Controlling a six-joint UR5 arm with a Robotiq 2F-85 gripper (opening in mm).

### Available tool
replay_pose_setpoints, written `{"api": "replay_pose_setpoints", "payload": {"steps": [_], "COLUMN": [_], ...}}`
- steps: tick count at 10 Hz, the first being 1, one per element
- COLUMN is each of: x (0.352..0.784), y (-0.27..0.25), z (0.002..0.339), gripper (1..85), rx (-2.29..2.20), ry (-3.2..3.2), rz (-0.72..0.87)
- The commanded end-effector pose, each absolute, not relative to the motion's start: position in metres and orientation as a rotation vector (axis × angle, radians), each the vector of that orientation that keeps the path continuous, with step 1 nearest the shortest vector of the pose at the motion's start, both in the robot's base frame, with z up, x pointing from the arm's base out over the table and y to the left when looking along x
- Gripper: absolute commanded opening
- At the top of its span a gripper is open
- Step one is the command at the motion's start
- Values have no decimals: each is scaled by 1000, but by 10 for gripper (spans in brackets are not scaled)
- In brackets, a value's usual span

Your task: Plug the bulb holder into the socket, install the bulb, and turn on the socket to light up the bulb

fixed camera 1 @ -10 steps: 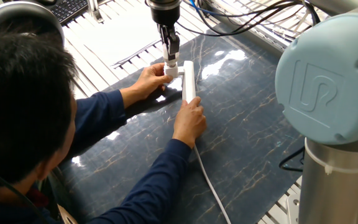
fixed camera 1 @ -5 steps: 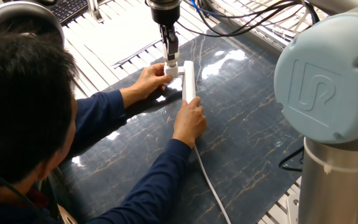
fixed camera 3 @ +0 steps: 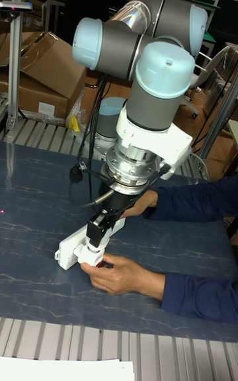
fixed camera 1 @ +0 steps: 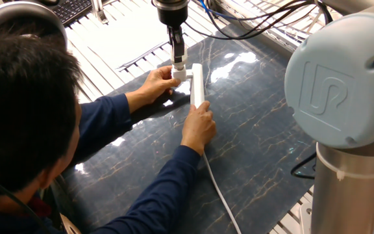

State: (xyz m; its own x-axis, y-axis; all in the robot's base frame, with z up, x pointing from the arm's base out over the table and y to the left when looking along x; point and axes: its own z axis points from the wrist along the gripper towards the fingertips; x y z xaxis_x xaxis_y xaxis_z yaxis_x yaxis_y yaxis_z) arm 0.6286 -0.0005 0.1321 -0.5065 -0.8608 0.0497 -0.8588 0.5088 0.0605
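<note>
The socket (fixed camera 1: pixel 197 84) is a long white strip on the dark marbled mat, also visible low down in the tall fixed view as the socket (fixed camera 3: pixel 69 249). A person's two hands hold it, one at its far left side and one on its near end. My gripper (fixed camera 1: pixel 178 63) comes down from above, shut on the white bulb, its base in a small blocky white piece, the bulb holder (fixed camera 1: pixel 180 74), which presses against the strip's far end on its left side. In the tall fixed view the gripper (fixed camera 3: pixel 92 241) tilts down onto the strip.
The person's head and blue-sleeved arms (fixed camera 1: pixel 141 175) fill the left and front. The strip's white cord (fixed camera 1: pixel 219 192) runs toward the front edge. A slatted metal bench (fixed camera 1: pixel 109 45) surrounds the mat. Black cables (fixed camera 1: pixel 258 26) hang at the back. The arm's large joint (fixed camera 1: pixel 343 84) blocks the right.
</note>
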Motion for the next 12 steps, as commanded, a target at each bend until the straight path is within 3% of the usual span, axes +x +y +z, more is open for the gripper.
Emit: {"api": "replay_pose_setpoints", "payload": {"steps": [1, 12], "x": [626, 620], "y": [2, 9], "z": [133, 134], "gripper": [10, 10], "rx": [1444, 1253], "ry": [-2705, -2772], "rz": [-71, -132]}}
